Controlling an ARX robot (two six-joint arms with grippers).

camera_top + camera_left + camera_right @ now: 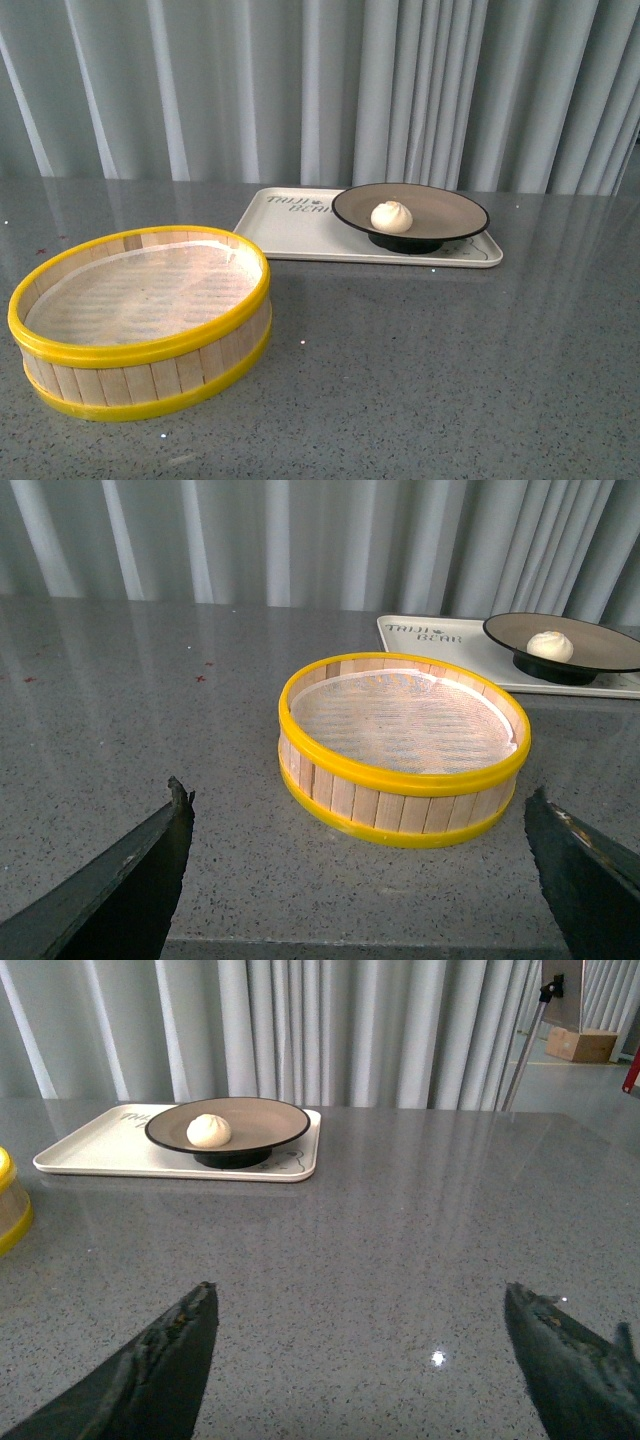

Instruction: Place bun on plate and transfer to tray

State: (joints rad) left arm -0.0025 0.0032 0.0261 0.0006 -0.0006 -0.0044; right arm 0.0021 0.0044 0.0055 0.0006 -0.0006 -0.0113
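Observation:
The cream-white bun rests in the middle of the black-rimmed beige plate. That plate stands on the right half of the cream tray, which lies at the back of the table. The same bun, plate and tray show far ahead in the right wrist view, and the bun on its plate and tray in the left wrist view. My left gripper is open, empty, low over the table near the steamer. My right gripper is open, empty, well short of the tray. Neither arm appears in the front view.
A round wooden steamer basket with yellow rims stands at the front left, empty with a white liner; it is also seen as the basket just beyond my left fingers. Grey curtains hang behind the speckled grey table.

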